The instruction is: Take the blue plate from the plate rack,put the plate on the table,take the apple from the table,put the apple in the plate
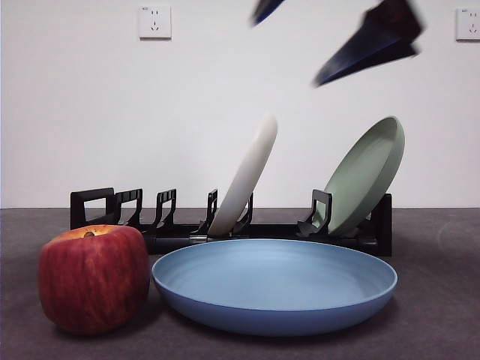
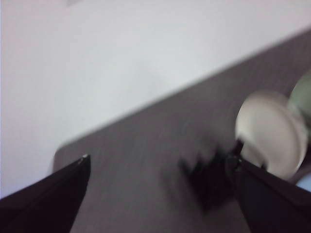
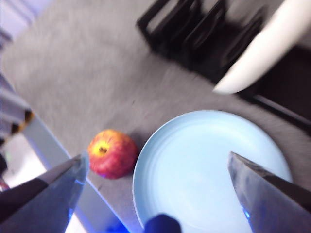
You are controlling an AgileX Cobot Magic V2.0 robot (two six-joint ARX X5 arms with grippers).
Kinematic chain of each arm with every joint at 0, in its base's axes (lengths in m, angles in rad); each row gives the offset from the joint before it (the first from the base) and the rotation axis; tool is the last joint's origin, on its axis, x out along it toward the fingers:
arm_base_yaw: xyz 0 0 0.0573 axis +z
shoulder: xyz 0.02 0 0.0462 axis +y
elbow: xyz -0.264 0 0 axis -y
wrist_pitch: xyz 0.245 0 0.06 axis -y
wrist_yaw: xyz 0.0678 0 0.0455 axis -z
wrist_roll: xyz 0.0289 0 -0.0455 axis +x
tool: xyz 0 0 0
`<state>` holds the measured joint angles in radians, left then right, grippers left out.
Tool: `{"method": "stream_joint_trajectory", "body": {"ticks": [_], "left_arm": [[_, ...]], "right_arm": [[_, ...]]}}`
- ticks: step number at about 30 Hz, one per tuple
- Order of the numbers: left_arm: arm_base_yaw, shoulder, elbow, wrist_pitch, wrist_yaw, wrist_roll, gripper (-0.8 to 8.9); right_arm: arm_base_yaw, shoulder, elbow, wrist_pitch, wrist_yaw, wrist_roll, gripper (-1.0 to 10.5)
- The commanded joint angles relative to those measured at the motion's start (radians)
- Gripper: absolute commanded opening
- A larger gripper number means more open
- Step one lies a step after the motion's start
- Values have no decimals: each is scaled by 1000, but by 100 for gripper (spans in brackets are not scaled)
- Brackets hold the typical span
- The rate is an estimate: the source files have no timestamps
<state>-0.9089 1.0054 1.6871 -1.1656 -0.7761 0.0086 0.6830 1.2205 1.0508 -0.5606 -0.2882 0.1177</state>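
The blue plate lies flat on the table in front of the plate rack. The red apple stands on the table, close beside the plate's left rim. My right gripper is open and empty, high above the plate, with the apple off to one side. Its dark fingers show at the top of the front view. My left gripper is open and empty, away from the rack; its view is blurred.
A cream-white plate leans in the rack's middle and a pale green plate leans at its right end. The rack's left slots hold nothing. The table's edge runs close to the apple.
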Motion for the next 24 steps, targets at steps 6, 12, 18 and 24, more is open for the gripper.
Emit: {"method": "stream_joint_trajectory", "body": {"ticks": [6,12,18,24], "left_arm": [[61,-72,-86,-124,-8,-212,466],[61,-206,-300,-105,-46,-304,461],[58,-346,-506,-111,-60,-454,431],[58,-413,-594,-162,-54,-549,431]], "right_arm": [[192,200,121,6,71,-69,482],[277,284,150,14,89,-100,481],[333,374,150,34,89,-121,483],[369,460,150,102,142,-137,484]]}}
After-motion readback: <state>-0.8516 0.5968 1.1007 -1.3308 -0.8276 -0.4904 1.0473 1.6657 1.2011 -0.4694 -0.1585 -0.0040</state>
